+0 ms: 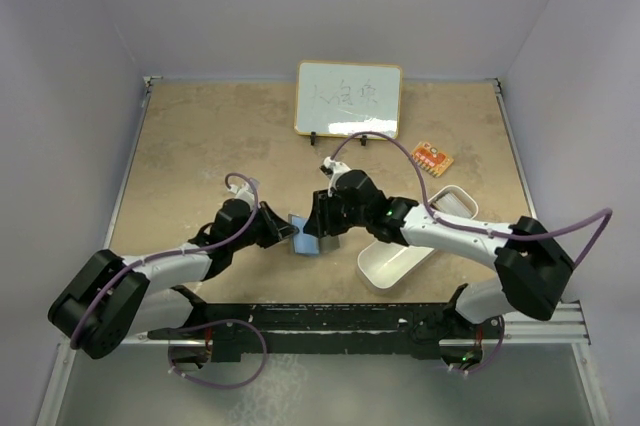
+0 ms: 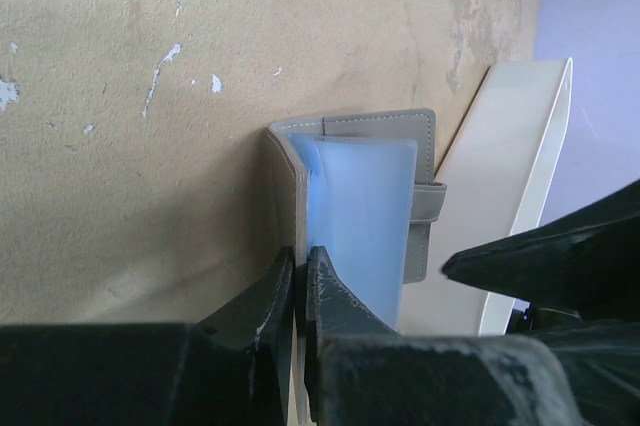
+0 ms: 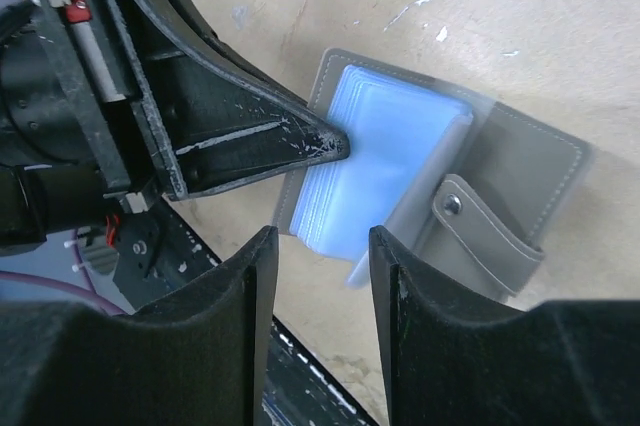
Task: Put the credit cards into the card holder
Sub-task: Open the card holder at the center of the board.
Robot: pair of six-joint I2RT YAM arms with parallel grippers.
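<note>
The grey card holder lies open at the table's middle. In the left wrist view my left gripper is shut on its grey cover, holding it up on edge. Layered blue sleeves sit inside. In the right wrist view my right gripper is open and empty just above the card holder, its snap strap and the blue sleeves, whose lower corner sticks out, blurred. The orange-gold spiral notebook lies flat at the far right, away from both grippers.
A white oblong tray lies right of the card holder, under the right arm. A small whiteboard stands at the back middle. My two grippers are close together over the card holder. The black base rail runs along the near edge.
</note>
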